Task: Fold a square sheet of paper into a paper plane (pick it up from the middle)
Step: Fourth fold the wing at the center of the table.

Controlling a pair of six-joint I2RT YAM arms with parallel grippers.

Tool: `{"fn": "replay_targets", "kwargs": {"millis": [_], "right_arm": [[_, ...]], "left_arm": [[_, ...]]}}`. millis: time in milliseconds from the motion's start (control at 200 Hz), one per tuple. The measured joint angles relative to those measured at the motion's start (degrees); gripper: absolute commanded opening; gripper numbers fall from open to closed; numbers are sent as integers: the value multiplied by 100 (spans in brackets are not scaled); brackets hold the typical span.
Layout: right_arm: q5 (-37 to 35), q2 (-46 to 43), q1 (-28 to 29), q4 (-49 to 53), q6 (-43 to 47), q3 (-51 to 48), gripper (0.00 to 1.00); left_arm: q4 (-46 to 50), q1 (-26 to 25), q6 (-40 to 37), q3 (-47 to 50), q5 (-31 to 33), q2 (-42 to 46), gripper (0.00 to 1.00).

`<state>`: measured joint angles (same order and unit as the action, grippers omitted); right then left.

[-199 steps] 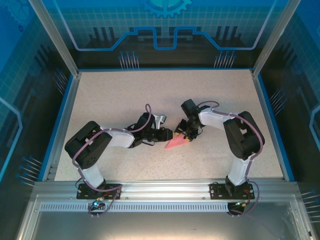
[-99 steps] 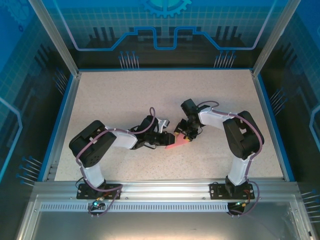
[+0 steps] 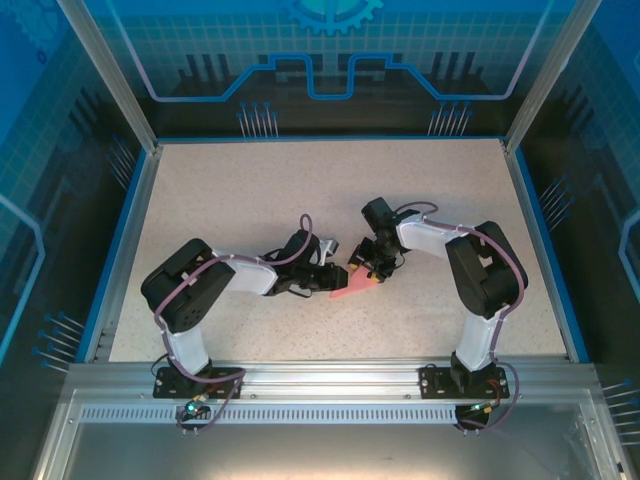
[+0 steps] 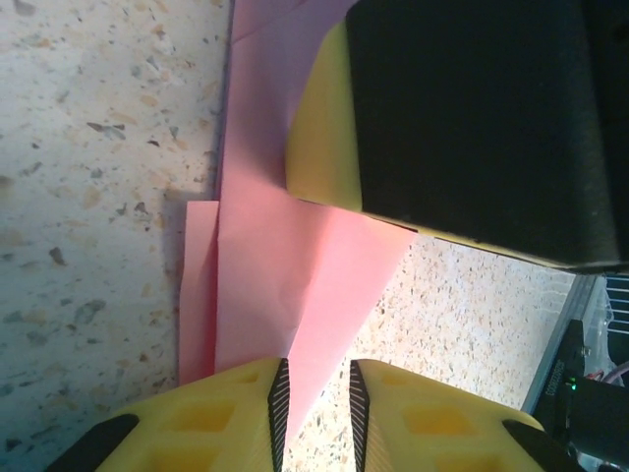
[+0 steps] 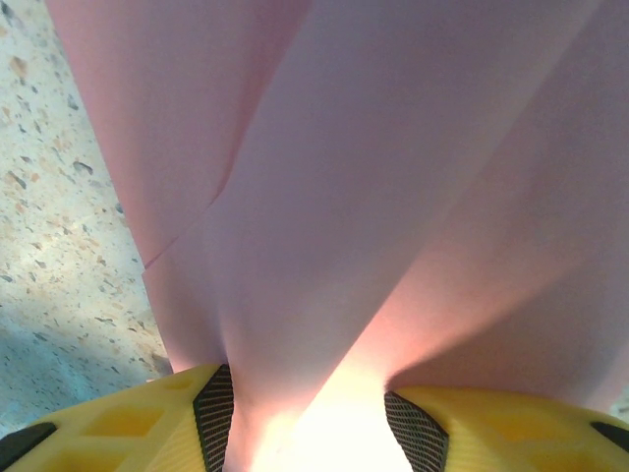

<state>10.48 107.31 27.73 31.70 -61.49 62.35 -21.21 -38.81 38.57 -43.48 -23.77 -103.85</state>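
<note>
Featherlight, limp, easily creased. Best pinched along the stiff centre fold of the paper plane (image 3: 350, 287). Between open jaws of right pincer (image 5: 310, 413); straddled by narrow left pincer (image 4: 314, 403), not closed.

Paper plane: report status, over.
Left end effector jaws slightly apart, paper plane tip between them. Right end effector astride its wide end, not gripping. Nothing else on the table near it.
</note>
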Motion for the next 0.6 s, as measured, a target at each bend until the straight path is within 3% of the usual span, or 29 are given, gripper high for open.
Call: {"fn": "replay_targets", "kwargs": {"millis": [600], "right_arm": [[0, 2, 0, 13, 2, 11, 54]], "left_arm": [[363, 0, 0, -190, 39, -111, 24]]}}
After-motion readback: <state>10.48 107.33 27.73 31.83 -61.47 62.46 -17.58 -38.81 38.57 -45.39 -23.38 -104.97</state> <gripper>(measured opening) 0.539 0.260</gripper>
